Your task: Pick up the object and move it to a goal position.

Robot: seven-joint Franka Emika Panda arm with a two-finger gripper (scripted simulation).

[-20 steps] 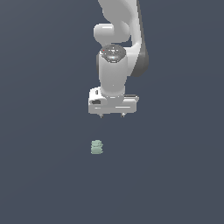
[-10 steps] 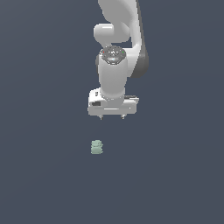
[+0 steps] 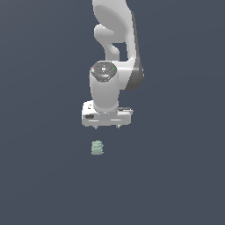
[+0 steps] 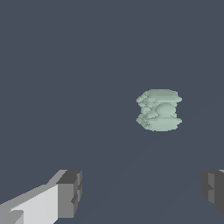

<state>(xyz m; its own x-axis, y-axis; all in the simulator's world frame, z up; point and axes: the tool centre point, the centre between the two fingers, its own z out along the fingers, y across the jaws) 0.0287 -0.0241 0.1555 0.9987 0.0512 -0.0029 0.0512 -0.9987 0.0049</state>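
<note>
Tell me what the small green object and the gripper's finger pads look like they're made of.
The green object looks matte, like soft plastic or foam: flat pale mint colour, no highlights, ridged stacked sides. The render leaves the real material open. The gripper has a white, smooth, plastic-looking body, and its finger pads look like dark grey rubber, with ribbed faces and no shine.

The object (image 3: 97,148) (image 4: 159,110) is small, pale mint green and lumpy, with ridged, stacked sides, lying alone on the dark table.
</note>
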